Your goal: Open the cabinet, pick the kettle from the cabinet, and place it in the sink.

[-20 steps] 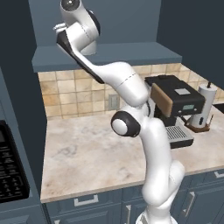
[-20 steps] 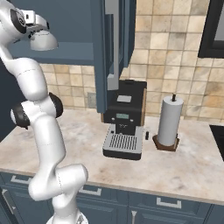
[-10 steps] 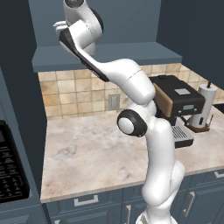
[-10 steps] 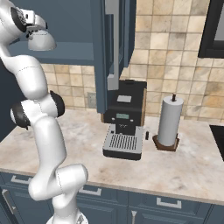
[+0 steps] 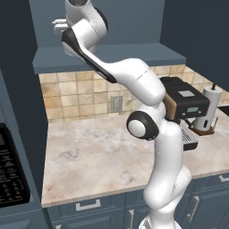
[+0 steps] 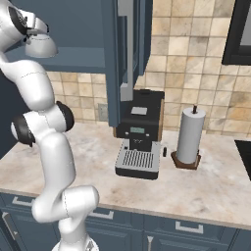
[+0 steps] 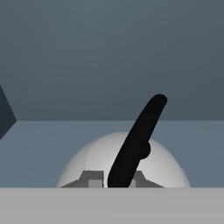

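While arm has raised slightly, tool [image 7: 114,181] stays clamped on kettle [image 7: 122,159] handle inside cabinet [image 5: 107,53].

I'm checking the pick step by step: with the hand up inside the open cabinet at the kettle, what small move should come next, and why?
Probably a short lift and pull straight back out. The hand view shows the kettle right under the hand, its dark handle rising between the fingers, which look shut on it. It sits deep in the cabinet, so it must clear the shelf before swinging toward the sink.
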{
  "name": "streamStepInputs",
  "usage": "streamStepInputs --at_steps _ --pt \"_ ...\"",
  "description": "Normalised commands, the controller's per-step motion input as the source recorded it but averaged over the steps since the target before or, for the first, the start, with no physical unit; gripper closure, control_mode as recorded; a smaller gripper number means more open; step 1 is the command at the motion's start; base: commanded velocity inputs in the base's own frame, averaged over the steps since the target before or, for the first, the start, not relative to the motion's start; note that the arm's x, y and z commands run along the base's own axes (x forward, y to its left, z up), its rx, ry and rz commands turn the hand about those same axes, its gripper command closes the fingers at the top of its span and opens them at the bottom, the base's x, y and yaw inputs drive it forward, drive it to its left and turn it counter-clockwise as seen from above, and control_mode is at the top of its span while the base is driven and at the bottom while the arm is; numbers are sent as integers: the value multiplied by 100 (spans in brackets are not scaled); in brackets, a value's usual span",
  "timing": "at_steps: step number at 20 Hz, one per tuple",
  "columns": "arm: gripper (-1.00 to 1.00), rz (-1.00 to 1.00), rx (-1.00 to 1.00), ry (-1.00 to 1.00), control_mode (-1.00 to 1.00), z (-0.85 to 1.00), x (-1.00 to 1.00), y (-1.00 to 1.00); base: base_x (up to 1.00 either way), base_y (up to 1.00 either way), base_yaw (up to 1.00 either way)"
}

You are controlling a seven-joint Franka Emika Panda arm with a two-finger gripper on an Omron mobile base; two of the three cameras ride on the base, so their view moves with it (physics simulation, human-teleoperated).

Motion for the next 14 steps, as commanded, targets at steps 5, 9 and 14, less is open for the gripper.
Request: streamStepInputs --at_steps 5,9,14 --pt "100 0 6 0 -100 1 -32 1 0 0 0" --pt "100 0 5 0 -100 0 -43 0 0 0 0" --pt "100 0 4 0 -100 0 -56 -1 0 0 0"
